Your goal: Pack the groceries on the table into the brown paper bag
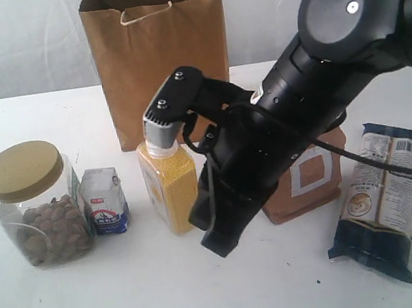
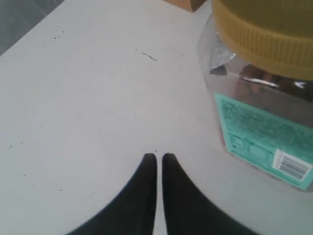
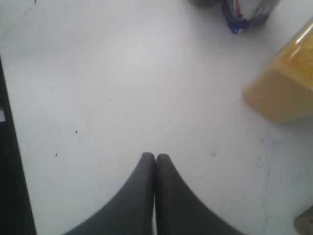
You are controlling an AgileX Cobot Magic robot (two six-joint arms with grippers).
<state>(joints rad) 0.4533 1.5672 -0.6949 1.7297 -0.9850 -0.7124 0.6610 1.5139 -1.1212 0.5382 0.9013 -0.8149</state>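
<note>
A white table (image 1: 97,305) holds groceries in a loose row, with the brown paper bag (image 1: 155,54) standing upright and open-topped behind them at the far middle; at the left stands the yellow-lidded clear jar (image 1: 34,207), filled with brown nuts; just beside it on its right is the small white-blue carton (image 1: 104,201); next comes the yellow white-capped bottle (image 1: 169,189), upright in front of the bag; further right the copper-brown pouch (image 1: 312,178) stands partly hidden behind the black right arm (image 1: 342,37); at the far right the long dark-blue/cream packet (image 1: 383,199) lies flat. The right arm reaches across the middle, its right gripper (image 1: 219,239) pointing down just beside the bottle; in the right wrist view its fingers (image 3: 146,171) are pressed together with nothing between them, above bare tabletop, with the bottle and carton nearby. In the left wrist view the left gripper (image 2: 156,157) is clenched to a thin slit, empty, low over the table close beside the jar.
</note>
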